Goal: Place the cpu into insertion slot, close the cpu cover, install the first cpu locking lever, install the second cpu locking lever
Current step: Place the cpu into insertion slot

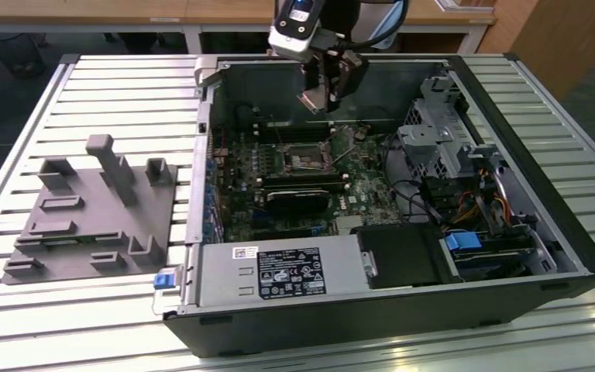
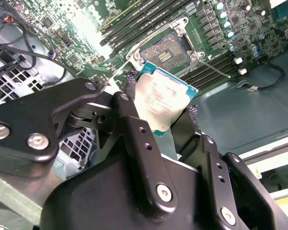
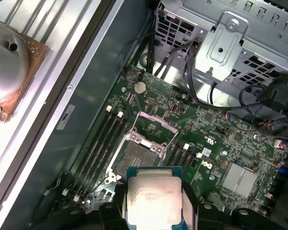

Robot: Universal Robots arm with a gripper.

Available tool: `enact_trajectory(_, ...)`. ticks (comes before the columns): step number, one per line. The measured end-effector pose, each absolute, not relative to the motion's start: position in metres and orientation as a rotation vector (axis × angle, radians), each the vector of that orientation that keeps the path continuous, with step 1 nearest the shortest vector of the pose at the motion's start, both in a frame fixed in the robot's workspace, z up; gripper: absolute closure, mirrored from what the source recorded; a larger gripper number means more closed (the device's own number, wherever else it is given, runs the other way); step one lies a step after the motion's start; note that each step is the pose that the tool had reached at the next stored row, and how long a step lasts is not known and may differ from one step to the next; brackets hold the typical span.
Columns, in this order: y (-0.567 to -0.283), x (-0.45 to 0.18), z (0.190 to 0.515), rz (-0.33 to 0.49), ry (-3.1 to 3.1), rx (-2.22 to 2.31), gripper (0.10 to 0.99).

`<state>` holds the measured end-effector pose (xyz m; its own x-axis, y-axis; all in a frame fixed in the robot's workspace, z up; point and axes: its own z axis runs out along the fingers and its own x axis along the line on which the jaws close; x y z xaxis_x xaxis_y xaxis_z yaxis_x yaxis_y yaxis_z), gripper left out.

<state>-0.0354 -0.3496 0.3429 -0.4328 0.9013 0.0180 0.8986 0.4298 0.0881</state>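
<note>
Inside the open case [image 1: 380, 325], the gripper [image 1: 316, 99] clamps the cpu [image 2: 156, 103] above the exposed insertion slot [image 2: 167, 50], cover [image 3: 153, 125] lifted, memory slots [image 2: 134, 21] flanking it, cables [image 3: 192, 76] and drive cage [image 3: 230, 43] alongside.

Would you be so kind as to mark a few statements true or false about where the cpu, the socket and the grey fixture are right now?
1. The gripper holds the cpu between its jaws. True.
2. The cpu sits in the insertion slot. False: the slot is empty, and the cpu hangs above the board.
3. The computer case lies open, with its motherboard exposed. True.
4. The grey fixture lies inside the case. False: it rests on the slatted table, to the exterior view's left of the case.
</note>
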Motion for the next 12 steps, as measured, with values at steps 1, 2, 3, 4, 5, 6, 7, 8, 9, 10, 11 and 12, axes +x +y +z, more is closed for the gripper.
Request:
enact_trajectory(1, -0.3496, -0.0354, 0.3428, 0.131, 2.625, 1.662, 0.545)
enact_trajectory(2, -0.3496, -0.0354, 0.3428, 0.131, 2.622, 1.667, 0.545)
enact_trajectory(3, -0.3496, -0.0354, 0.3428, 0.13, 2.619, 1.671, 0.545)
enact_trajectory(4, -0.3496, -0.0354, 0.3427, 0.13, 2.616, 1.675, 0.545)
enact_trajectory(5, -0.3496, -0.0354, 0.3426, 0.13, 2.614, 1.678, 0.545)
enact_trajectory(6, -0.3496, -0.0354, 0.3425, 0.13, 2.612, 1.682, 0.545)
enact_trajectory(7, -0.3496, -0.0354, 0.3424, 0.13, 2.609, 1.685, 0.545)
enact_trajectory(8, -0.3496, -0.0354, 0.3423, 0.13, 2.608, 1.687, 0.545)
enact_trajectory(9, -0.3495, -0.0354, 0.3421, 0.13, 2.606, 1.69, 0.545)
enact_trajectory(10, -0.3496, -0.0354, 0.3419, 0.13, 2.604, 1.692, 0.545)
enact_trajectory(11, -0.3496, -0.0354, 0.3416, 0.13, 2.603, 1.695, 0.545)
enact_trajectory(12, -0.3496, -0.0354, 0.3414, 0.13, 2.601, 1.698, 0.545)
